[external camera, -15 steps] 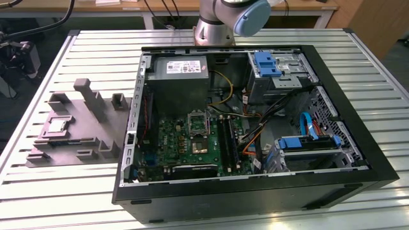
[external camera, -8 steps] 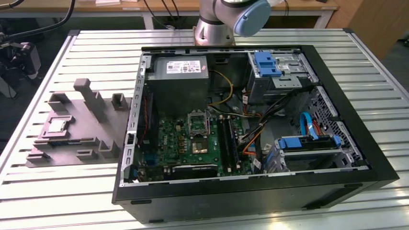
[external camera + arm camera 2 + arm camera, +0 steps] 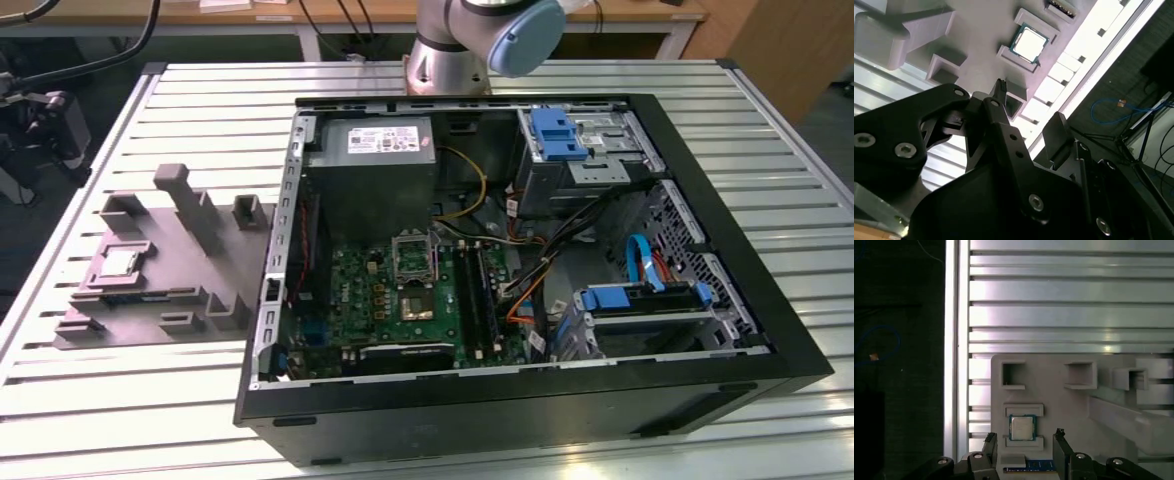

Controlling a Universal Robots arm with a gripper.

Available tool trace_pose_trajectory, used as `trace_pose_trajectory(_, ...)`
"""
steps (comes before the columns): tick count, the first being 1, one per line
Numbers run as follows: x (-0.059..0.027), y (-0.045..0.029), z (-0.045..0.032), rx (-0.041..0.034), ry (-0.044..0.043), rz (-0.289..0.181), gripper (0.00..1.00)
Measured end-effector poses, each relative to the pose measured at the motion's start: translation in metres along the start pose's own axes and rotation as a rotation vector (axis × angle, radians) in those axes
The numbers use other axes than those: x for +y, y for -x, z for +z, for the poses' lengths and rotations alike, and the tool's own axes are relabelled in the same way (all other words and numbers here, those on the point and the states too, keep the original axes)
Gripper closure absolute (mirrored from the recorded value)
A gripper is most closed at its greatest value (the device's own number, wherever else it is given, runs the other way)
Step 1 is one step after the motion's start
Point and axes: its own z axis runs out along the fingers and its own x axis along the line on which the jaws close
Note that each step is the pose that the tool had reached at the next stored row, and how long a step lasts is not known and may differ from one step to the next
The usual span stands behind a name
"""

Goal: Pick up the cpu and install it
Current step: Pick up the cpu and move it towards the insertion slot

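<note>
The small square silver-topped cpu (image 3: 118, 262) lies in a recess of the grey moulded plastic tray (image 3: 176, 278) at the exterior view's left. The black gripper (image 3: 1024, 436) hovers above it, fingers spread, holding nothing.

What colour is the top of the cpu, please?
The cpu top is pale silver-grey, clearest in the second wrist view.

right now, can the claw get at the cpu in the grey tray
Probably yes. The claw is open and pointed at the grey tray, where the cpu lies bare in its pocket, nothing over it. The raised tray lips on two of its sides might crowd the grip.
</note>
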Motion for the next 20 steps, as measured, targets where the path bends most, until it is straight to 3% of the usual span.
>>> trace_pose_trajectory(3, -0.0005, -0.0001, 0.0046, 0.0001, -0.0030, -0.003, 0.44)
trace_pose_trajectory(10, -0.0010, 0.0001, 0.0166, 0.0001, -0.0008, -0.003, 0.44)
trace_pose_trajectory(20, -0.0016, 0.0005, 0.0200, 0.0005, -0.0009, -0.005, 0.44)
